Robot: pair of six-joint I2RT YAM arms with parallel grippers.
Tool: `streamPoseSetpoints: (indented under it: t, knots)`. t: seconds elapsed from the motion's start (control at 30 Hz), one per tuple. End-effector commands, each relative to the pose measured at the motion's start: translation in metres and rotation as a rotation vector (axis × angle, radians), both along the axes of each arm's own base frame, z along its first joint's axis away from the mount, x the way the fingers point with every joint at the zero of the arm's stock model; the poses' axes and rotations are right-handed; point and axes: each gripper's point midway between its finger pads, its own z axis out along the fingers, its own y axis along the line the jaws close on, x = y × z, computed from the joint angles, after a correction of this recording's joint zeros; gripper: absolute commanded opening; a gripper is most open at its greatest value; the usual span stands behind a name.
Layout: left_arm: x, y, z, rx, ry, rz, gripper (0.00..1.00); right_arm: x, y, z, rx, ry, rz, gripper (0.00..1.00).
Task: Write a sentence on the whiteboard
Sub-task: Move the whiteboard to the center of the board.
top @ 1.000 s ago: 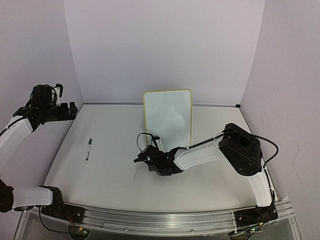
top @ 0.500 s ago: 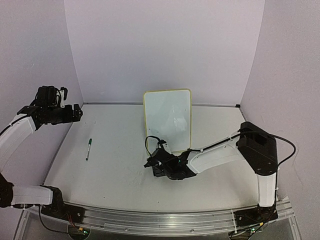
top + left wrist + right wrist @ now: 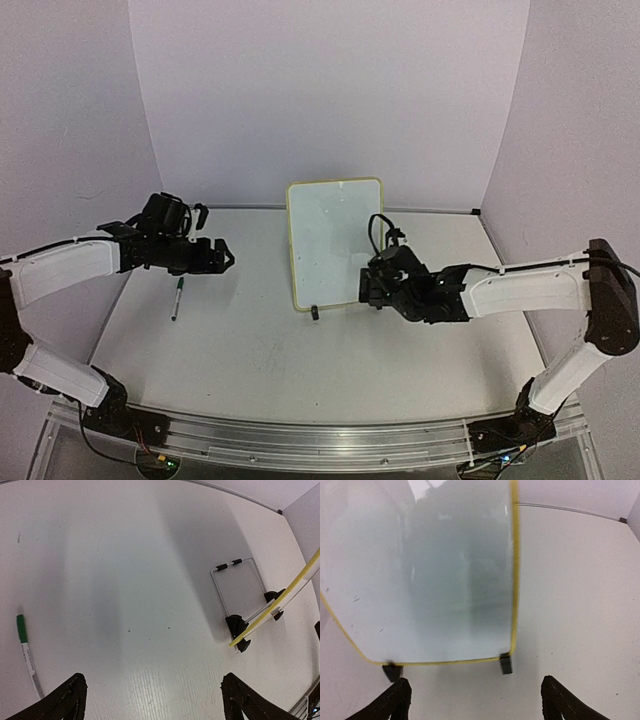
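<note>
1. I'm holding my left gripper wide open, nothing btwn the fingers. It's hovering over the table, left of centre in the top view.
2. My right gripper is gaping open & empty too, hanging just in front of the whiteboard's lower right corner. Its fingers are apart from the frame.
3. The whiteboard is standing at centre of the top view, leaning back on a wire stand w/ black feet.
4. I'm seeing no green sentence on its face in the top or right wrist view. It's looking blank, so I'm judging the writing as not yet begun.
5. The marker is lying flat at lower left of the left wrist view, green cap up-frame. It's well apart from the board & off to one side of my left fingers, not btwn them.
6. Risks I'm weighing:
   - The marker is thin & round. Closing off-centre could roll it away or catch only the cap.
   - The board is looking light. A nudge from my right fingers at that corner could slide the feet or tip it back.
   - Pen pressure w/o bracing could push the board over.
   - Both arms are working near centre, so they could clash.
</note>
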Motion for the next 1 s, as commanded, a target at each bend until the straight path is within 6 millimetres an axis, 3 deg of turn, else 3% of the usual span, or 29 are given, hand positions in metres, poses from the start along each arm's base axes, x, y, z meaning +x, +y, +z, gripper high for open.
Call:
streamPoseSetpoints:
  t: [0.0,0.17,0.33,0.57,0.97]
  knots:
    - [0.015,-0.043,-0.007,-0.035,-0.022,0.008,0.93,0.022,-0.057,-0.006,-0.034,0.021,-0.121,0.86]
    - [0.028,-0.076,-0.034,0.084,-0.007,0.077,0.92,0.032,-0.082,-0.001,-0.032,0.000,-0.200,0.88]
    - [0.041,-0.097,-0.049,0.067,-0.015,0.121,0.92,0.031,-0.086,0.006,0.009,-0.015,-0.225,0.88]
    - [0.054,-0.118,-0.051,0.061,-0.028,0.133,0.92,0.025,-0.093,0.007,0.029,-0.018,-0.239,0.89]
    - [0.060,-0.136,-0.054,0.065,-0.034,0.115,0.93,0.023,-0.097,0.014,0.036,-0.038,-0.249,0.89]
